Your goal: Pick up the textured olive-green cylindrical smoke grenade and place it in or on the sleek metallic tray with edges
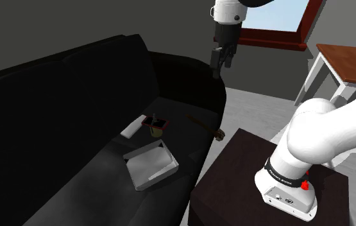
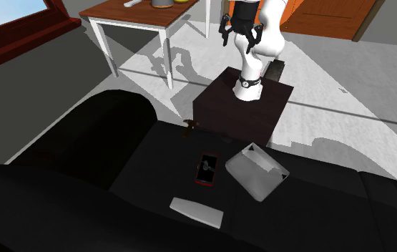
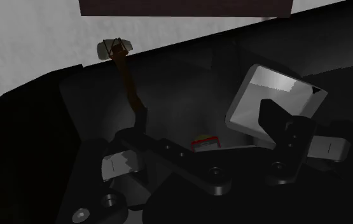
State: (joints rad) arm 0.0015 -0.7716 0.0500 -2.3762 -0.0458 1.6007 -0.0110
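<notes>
Black and spread apart, the fingers of the all-black two-finger gripper [image 1: 223, 59] hold nothing. The hand hangs high, well above the seat of the black sofa [image 1: 54, 109].

No part of the task looks done. The small olive-green cylindrical smoke grenade [image 1: 154, 131] stands untouched on the seat, apparently under a dark flat slab with a red rim [image 1: 159, 121]. In the shoulder view it is at about 7 o'clock from the gripper and far below it. The grey metallic tray with raised edges [image 1: 151, 165] lies empty just beside the grenade, at 6 o'clock from it in the shoulder view and at 3 o'clock in the second exterior view. Descent, grasp, lift, carry and release all appear to remain.

The space between the hand and the seat looks open. Around the grenade in the shoulder view:
- A white flat slab [image 1: 131, 129] lies near at 9 o'clock, with the sofa's backrest rising beyond it.
- A brown-handled tool [image 3: 132, 89] lies apart at 3 o'clock, near the seat's front edge.
- The dark box stand [image 1: 228, 186] sits past that edge, at about 4 o'clock.

The carry should be short, and the edge to clear is probably the tray's rim nearest the grenade.
</notes>
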